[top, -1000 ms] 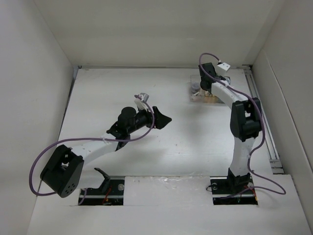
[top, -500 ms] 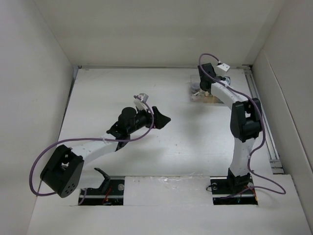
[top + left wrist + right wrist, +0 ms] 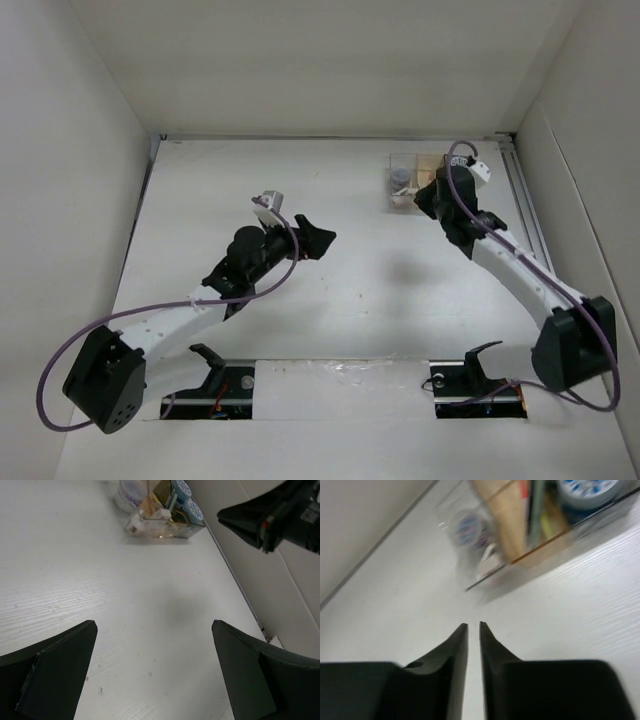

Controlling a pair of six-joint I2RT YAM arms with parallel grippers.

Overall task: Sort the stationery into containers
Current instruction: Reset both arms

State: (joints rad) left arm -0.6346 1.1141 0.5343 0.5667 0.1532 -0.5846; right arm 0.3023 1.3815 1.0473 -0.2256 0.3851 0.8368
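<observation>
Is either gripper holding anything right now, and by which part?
Nothing is held: the left gripper is wide open and empty, the right gripper nearly shut on nothing.

The organiser tray (image 3: pixel 400 160) stands near the far right corner of the table (image 3: pixel 380 290), close to the far edge. The right pincer (image 3: pixel 473 625), its fingers almost together, hangs just at the tray's near side and blocks this approach. The middle and the left side of the table are bare. There the left pincer (image 3: pixel 153 625), spread wide, hovers well apart from the tray.
</observation>
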